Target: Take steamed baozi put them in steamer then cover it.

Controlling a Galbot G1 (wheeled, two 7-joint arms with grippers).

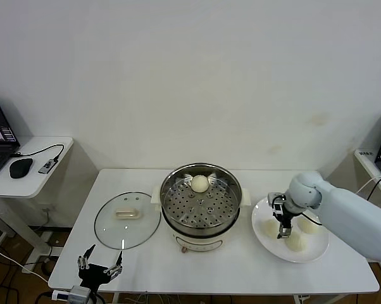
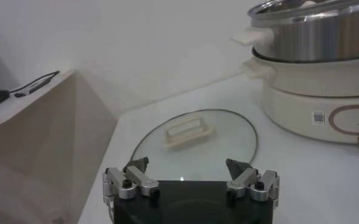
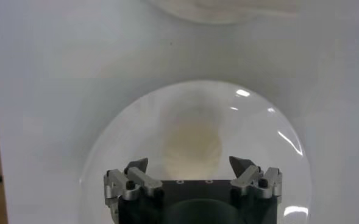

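No brand name can be read anywhere; the left wrist view shows only a small square code sticker on the cream base of the steamer (image 1: 201, 206), a detail the head view does not resolve. The steamer sits at the centre of the head frame on the white counter (image 1: 241, 272), with one steamed baozi (image 1: 199, 183) on its perforated tray toward the rear. The cover (image 1: 127, 219) lies flat left of the steamer, just beside it. Right of centre, the white plate (image 1: 314, 253) holds three more buns, close to the counter's right edge. The right gripper (image 1: 283, 233) hangs over the plate, jaws spread and empty, above a bun that its wrist view shows. The left gripper (image 1: 100, 270) waits at lower left, jaws released, near the counter's front edge.
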